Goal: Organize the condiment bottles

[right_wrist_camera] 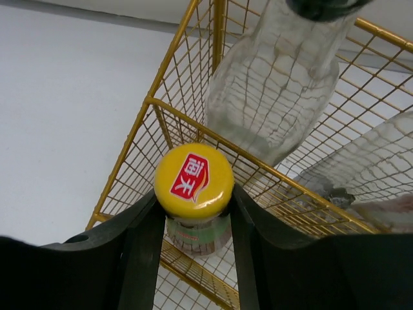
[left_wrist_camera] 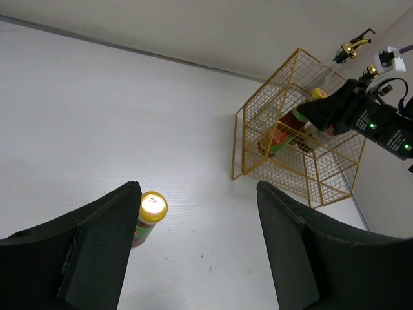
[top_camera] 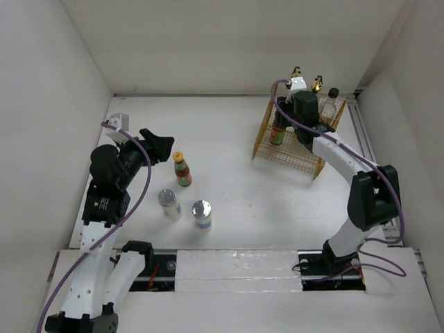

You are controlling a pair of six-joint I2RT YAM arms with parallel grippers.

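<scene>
My right gripper is shut on the neck of a red-sauce bottle with a yellow-orange cap, held in the left part of the yellow wire basket. Two glass cruets and a black-capped clear bottle stand at the basket's back. A second red-sauce bottle stands upright on the table, just right of my open, empty left gripper. Two silver-lidded jars stand nearer the front.
White walls close the table in on the left, back and right. The basket sits at the far right, close to the back wall. A metal rail runs along the right edge.
</scene>
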